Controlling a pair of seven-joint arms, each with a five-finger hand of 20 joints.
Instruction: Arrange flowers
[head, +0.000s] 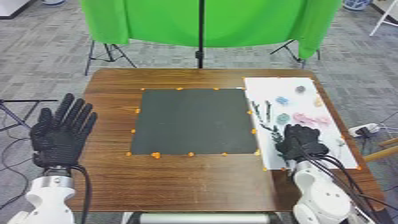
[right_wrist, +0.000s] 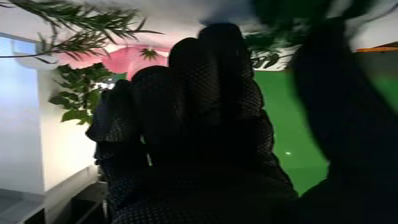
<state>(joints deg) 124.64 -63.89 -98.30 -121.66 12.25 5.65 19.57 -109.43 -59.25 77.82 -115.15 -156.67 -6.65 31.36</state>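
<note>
Fingers curled partway toward the thumb, the right hand (head: 302, 142) hung over a white sheet (head: 274, 85) by the tabletop's (head: 204, 187) right edge, just right of a leafy sprig (head: 277, 135) running toward the far edge.

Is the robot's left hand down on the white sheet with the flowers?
No, in the head view the left hand is at the table's left edge, across the dark mat from the white sheet.
</note>
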